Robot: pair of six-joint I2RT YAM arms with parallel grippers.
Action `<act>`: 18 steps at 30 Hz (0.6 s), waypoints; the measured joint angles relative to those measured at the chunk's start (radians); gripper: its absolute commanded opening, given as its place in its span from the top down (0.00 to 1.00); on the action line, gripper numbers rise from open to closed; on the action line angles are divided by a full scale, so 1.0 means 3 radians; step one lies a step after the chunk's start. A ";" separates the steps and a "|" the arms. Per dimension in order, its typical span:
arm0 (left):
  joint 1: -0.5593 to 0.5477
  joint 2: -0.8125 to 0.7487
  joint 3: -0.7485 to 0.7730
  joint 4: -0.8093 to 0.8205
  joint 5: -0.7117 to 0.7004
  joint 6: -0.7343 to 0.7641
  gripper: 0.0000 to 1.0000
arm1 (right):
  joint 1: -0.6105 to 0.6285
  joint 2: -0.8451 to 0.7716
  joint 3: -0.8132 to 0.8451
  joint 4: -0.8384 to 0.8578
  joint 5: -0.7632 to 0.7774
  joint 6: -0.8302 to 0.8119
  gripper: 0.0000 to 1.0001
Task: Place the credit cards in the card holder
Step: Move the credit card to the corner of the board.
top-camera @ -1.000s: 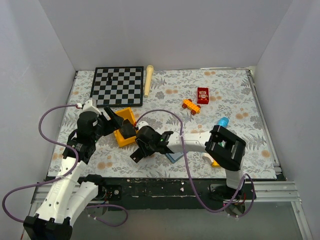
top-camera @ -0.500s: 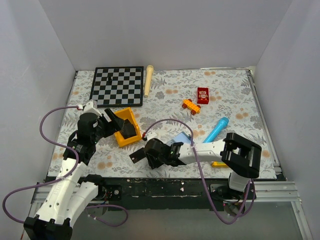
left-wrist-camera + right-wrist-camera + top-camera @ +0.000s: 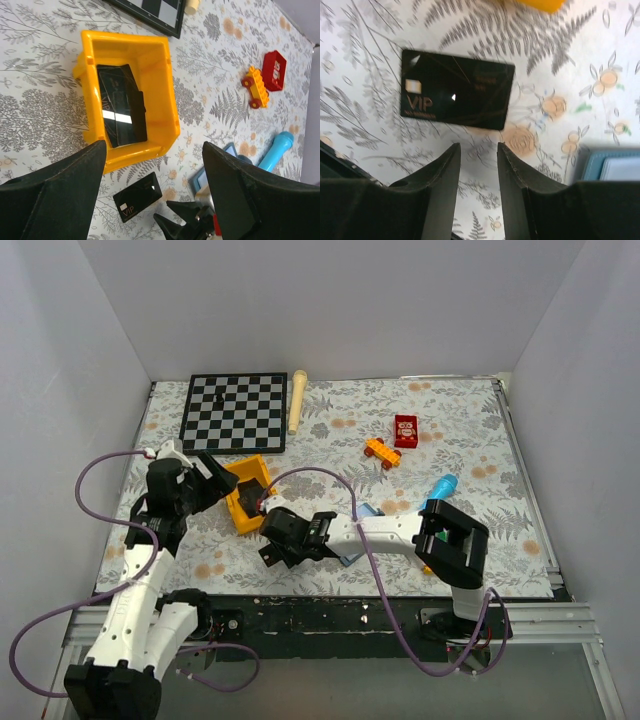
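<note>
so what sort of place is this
Probably a robot test booth: plain white walls box in a floral-covered table, arms bolted to a metal rail, and unrelated props like a chessboard and toy car.

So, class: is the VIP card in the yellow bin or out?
Out: the VIP card lies flat on the table, just outside the yellow bin.

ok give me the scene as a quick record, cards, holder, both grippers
first card: black, lying inside the yellow bin
VIP card: black, flat on the table, outside the bin
card holder: the yellow bin, in plain view, open
left gripper: open, above the bin, holding nothing
right gripper: open, just short of the VIP card, not touching it
progress: first card in the holder, VIP card not yet
</note>
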 measured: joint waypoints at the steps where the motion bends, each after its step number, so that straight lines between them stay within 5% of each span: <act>1: 0.0090 0.0027 0.0013 -0.0001 0.0047 0.0006 0.21 | 0.0001 0.0043 0.0084 -0.0001 0.0011 -0.0039 0.56; 8: 0.0711 0.0136 0.0137 -0.0084 0.0254 0.0083 0.15 | -0.0023 0.0211 0.0308 0.0100 0.0018 -0.0239 0.56; 18: 0.0833 0.0145 0.0148 -0.0170 0.0359 0.0043 0.11 | -0.0164 0.0537 0.0748 0.0198 -0.0067 -0.0416 0.57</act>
